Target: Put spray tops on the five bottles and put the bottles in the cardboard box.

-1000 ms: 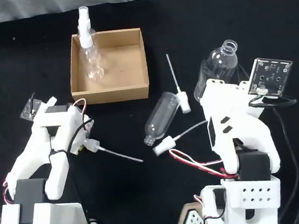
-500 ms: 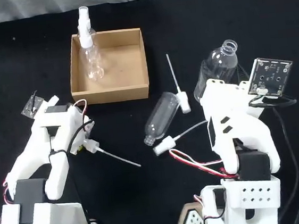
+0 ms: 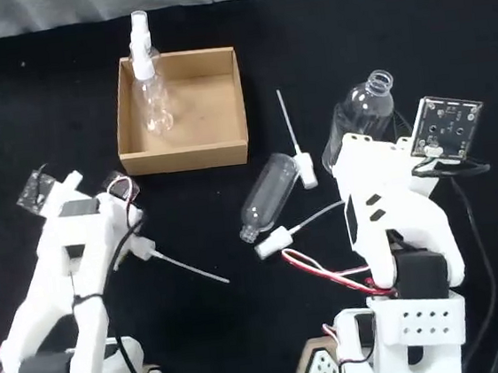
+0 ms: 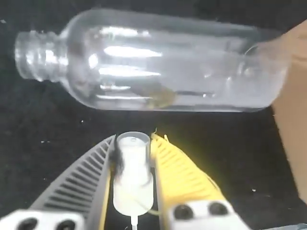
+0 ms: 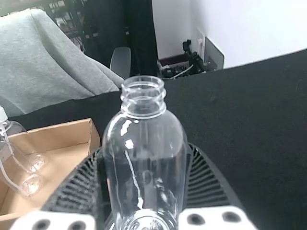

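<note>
My left gripper point(image 4: 132, 139) is shut on a white spray top point(image 4: 131, 175), whose thin tube point(image 3: 191, 271) trails over the black table. Just beyond it, a clear bottle point(image 4: 158, 72) without a top lies on its side beside the cardboard box point(image 4: 293, 110). Farther right, my right gripper point(image 5: 144, 153) is shut on an upright clear bottle point(image 5: 142, 143), point(image 3: 362, 114) whose neck is open. In the cardboard box point(image 3: 183, 156) stand two bottles point(image 3: 149, 86) fitted with spray tops. Another topless bottle point(image 3: 268, 193) lies between the arms.
Two loose spray tops lie near the lying bottle, one point(image 3: 303, 165) by its base and one point(image 3: 274, 241) by its neck. Red and white cables point(image 3: 329, 274) run in front of the right arm. A grey cloth point(image 5: 53, 67) hangs behind the table.
My left arm has risen slightly, carrying the spray top and its tube. The right arm with its bottle has hardly moved.
</note>
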You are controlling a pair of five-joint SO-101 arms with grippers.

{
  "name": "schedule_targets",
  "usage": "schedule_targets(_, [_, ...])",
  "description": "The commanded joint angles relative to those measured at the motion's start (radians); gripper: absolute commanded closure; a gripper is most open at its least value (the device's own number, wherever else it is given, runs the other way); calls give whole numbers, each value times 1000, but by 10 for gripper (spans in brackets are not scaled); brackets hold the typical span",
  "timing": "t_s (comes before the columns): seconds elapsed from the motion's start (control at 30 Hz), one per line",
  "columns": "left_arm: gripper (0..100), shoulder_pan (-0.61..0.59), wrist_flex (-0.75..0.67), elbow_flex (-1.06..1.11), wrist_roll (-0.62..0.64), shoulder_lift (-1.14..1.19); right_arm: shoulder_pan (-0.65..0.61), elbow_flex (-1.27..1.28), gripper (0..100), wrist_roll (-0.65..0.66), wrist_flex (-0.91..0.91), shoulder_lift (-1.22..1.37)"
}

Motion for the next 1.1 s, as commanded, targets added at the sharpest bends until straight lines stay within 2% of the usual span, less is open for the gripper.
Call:
schedule_targets(0.0, [971, -27, -12, 8, -8, -107, -6, -5, 949, 3, -34, -25])
schedule_targets(0.4, [970, -124, -12, 4, -8, -288, -40, 12, 952, 38, -34, -25])
schedule_targets(0.53, [970, -120, -12, -24, -9, -367, -40, 12, 952, 38, -34, -25])
schedule_targets(0.8, [970, -120, -14, -76, -124, -535, -40, 12, 952, 38, -34, -25])
schedule_targets(1.07, [972, -119, -147, -81, -137, -618, -41, 12, 952, 38, -34, -25])
